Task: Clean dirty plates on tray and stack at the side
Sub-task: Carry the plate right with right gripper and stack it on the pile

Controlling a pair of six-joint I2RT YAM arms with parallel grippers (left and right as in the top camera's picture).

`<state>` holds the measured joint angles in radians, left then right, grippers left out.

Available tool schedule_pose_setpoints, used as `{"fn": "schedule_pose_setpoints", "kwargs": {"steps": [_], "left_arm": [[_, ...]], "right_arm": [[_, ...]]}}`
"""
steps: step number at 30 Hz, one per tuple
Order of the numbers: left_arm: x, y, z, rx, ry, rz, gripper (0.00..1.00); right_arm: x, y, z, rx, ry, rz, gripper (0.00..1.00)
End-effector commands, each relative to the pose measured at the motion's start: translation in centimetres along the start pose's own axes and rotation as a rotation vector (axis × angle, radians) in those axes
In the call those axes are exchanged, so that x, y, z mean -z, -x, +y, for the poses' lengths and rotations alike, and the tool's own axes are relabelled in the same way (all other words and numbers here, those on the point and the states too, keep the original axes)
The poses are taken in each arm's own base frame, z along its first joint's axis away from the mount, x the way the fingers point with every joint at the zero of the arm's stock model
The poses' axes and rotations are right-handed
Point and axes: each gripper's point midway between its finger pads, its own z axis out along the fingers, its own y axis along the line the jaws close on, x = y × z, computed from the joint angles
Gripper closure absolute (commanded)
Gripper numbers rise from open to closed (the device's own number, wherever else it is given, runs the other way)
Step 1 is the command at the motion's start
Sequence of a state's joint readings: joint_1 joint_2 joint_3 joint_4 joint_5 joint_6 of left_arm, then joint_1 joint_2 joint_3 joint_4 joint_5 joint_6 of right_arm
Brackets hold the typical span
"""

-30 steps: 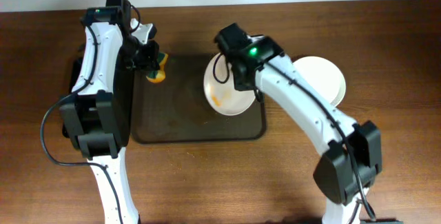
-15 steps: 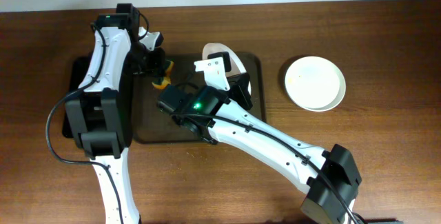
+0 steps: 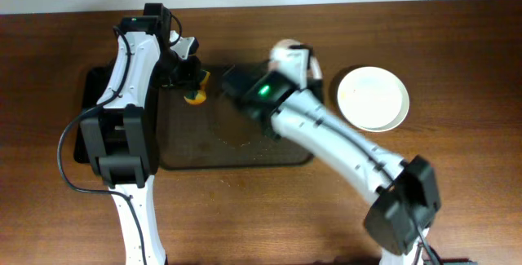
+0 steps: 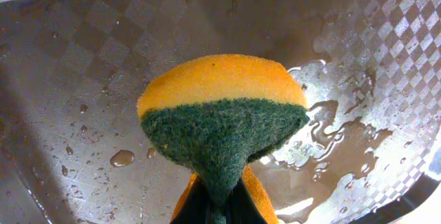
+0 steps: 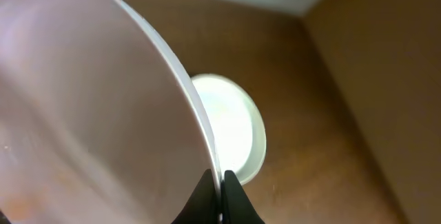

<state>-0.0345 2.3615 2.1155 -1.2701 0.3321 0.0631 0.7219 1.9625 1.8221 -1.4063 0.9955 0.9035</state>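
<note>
The tray (image 3: 245, 155) serves as the landmark. No plate lies on the part of it that shows. Its surface is wet, with drops and pooled water in the left wrist view, and the right arm hides a strip near its far right side.

The left gripper (image 4: 215, 207) is clamped on a yellow and green sponge (image 4: 222, 107), which hangs just above the tray's far left corner, apart from any plate. The right gripper (image 5: 219, 195) is pinched on the rim of the carried plate (image 5: 89, 107), holding it tilted on edge above the tray's far right corner. Its face is blurred, so I cannot tell whether any sauce is left on it.

On the table well to the right of the tray lies the side plate (image 3: 373, 98), plain white. Whether it is 1 plate or 2 stacked I cannot tell from above.

The task looks far along: the tray seems cleared and at least 1 plate is wiped and set aside. What appears left is to lay the carried plate on the side plate, squarely enough that the pile sits flat.
</note>
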Motion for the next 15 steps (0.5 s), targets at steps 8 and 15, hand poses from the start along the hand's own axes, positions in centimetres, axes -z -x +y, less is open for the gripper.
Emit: {"fn": "schedule_pose_setpoints", "kwargs": {"steps": [8, 15], "left_arm": [[0.1, 0.1, 0.0, 0.004, 0.000, -0.005, 1.00], [0.1, 0.1, 0.0, 0.004, 0.000, -0.005, 1.00]], "right_arm": [[-11.4, -1.5, -4.6, -0.178, 0.302, 0.503, 0.96], [-18.6, -3.4, -10.2, -0.372, 0.372, 0.627, 0.96]]}}
